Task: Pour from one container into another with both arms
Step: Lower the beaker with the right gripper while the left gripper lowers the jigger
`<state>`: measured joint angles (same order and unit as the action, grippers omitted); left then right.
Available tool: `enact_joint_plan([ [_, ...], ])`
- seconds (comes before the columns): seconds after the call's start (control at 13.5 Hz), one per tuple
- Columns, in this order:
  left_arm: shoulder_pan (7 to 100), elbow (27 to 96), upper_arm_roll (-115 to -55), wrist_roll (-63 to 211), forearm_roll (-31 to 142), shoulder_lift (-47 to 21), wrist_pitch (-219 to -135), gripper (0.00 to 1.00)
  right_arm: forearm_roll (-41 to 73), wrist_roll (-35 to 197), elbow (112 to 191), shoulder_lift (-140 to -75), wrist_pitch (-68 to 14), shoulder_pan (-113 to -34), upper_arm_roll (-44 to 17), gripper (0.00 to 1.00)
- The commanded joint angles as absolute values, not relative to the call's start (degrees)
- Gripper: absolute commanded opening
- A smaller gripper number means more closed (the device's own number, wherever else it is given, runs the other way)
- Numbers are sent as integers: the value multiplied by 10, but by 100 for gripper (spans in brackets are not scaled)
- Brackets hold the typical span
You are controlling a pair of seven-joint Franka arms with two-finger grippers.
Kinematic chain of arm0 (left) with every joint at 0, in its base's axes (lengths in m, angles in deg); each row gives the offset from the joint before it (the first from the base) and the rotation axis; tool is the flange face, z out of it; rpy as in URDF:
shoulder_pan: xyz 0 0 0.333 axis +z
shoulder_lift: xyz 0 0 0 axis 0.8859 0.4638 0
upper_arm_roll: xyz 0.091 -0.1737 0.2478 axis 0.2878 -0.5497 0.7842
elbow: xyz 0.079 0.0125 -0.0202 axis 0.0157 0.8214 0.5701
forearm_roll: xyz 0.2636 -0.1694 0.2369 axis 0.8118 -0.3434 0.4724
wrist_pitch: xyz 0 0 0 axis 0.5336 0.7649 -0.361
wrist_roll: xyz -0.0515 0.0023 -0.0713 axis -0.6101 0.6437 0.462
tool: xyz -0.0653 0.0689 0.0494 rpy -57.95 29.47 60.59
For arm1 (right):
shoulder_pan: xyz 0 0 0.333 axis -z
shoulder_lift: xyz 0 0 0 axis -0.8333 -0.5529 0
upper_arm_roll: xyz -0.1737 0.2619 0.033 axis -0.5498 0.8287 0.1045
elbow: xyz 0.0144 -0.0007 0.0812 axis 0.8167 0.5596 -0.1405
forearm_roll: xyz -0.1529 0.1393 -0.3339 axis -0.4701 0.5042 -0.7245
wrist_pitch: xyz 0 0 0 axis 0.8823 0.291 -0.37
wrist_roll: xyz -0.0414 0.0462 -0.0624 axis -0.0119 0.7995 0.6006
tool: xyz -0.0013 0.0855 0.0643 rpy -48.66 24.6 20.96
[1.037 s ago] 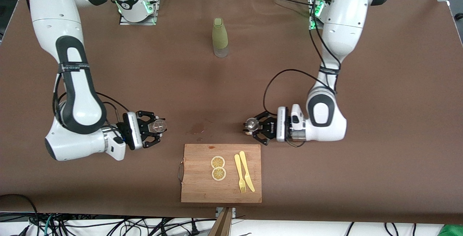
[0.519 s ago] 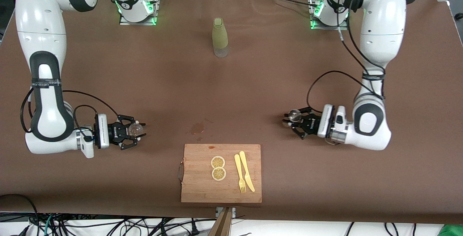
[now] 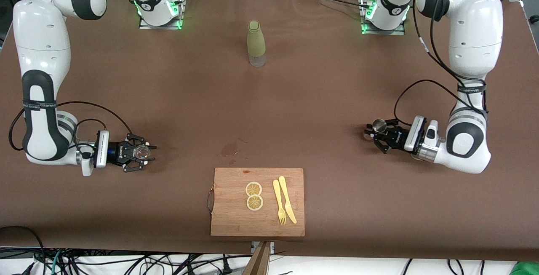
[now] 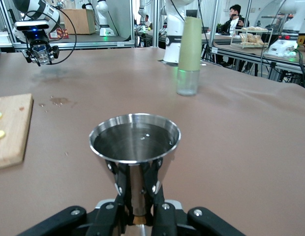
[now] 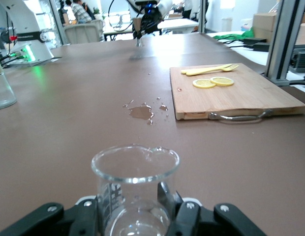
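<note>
— Where did you have the left gripper (image 3: pixel 375 131)?
— Over the worktop (image 3: pixel 311 98) toward the left arm's end, your jaws clenched on the stem of a steel measuring cup (image 4: pixel 135 140), held upright with liquid in it.
— And the right gripper (image 3: pixel 143 152)?
— Over the right arm's end, jaws clamped on a clear glass beaker (image 5: pixel 135 181), also upright.
— Between them?
— A spill stain (image 3: pixel 229 150) sat just beside the cutting board (image 3: pixel 229 220) with lemon slices (image 3: pixel 254 196), fork (image 3: pixel 279 202) and knife (image 3: pixel 286 199); the green bottle (image 3: pixel 256 43) stood near the bases.
</note>
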<state>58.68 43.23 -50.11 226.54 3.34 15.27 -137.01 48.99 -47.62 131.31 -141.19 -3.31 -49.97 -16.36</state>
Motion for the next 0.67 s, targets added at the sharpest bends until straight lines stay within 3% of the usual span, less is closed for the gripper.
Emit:
enact_joint_plan([
  [0.0,617,398,-501,2325,65,178,-1334,0,525,-515,1334,-1417,-34,-497,-163,44],
  [0.59,654,368,-484,2394,87,222,-1324,0,544,-550,1356,-1428,-41,-496,-171,45],
])
